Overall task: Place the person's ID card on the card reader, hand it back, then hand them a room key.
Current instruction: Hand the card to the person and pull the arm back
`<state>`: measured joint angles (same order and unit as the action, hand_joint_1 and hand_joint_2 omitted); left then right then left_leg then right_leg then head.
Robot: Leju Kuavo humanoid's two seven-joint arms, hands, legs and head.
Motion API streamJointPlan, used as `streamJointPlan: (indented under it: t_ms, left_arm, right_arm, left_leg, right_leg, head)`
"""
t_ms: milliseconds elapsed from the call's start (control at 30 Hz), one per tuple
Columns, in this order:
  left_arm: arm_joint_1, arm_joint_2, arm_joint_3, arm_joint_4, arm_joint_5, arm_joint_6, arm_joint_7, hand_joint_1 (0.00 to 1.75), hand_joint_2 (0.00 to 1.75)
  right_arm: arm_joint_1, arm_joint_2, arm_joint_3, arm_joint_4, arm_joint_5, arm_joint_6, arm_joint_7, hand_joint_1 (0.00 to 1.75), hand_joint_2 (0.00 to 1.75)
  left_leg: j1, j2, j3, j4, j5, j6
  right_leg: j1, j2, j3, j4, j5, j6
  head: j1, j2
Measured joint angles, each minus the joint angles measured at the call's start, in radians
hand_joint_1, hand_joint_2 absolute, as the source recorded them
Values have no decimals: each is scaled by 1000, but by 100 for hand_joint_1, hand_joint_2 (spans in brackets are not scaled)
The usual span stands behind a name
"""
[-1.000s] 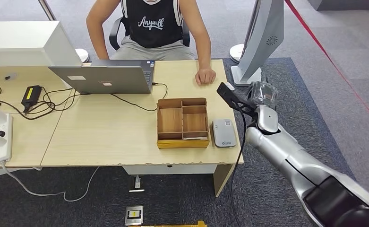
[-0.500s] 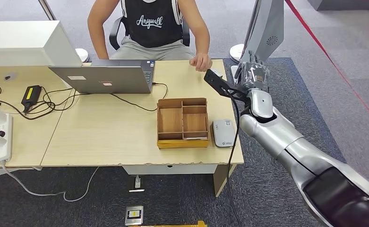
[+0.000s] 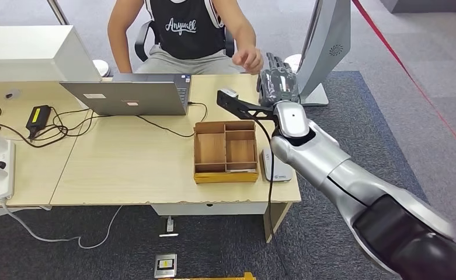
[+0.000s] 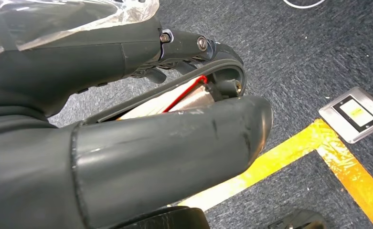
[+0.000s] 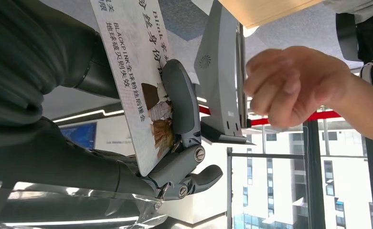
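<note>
Right wrist view, ID card (image 5: 136, 81) pinched in right hand (image 5: 127, 143)

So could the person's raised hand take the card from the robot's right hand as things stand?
Probably yes. The right hand holds the ID card up near the person's hand, with only open air between them in the right wrist view. Much of the card sticks out free of the fingers.
</note>
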<state>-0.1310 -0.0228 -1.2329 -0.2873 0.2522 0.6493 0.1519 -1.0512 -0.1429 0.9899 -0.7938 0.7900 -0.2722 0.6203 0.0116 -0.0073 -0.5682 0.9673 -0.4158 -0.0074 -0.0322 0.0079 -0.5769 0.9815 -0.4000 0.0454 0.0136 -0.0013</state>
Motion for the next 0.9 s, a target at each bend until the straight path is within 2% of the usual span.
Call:
streamJointPlan:
  t_ms: [500, 900]
  left_arm:
    - [2, 0, 0, 0, 2, 0, 0, 0, 0]
    - [5, 0, 0, 0, 2, 0, 4, 0, 0]
  right_arm:
    - [-37, 56, 49, 65, 5, 7, -8, 175, 175]
    - [-93, 167, 84, 134, 19, -1, -41, 175, 175]
  left_leg:
    - [0, 0, 0, 0, 0, 0]
    - [0, 0, 0, 0, 0, 0]
  right_leg:
    - [0, 0, 0, -1, 0, 0]
    - [0, 0, 0, -1, 0, 0]
  head:
    - [0, 0]
    - [0, 0]
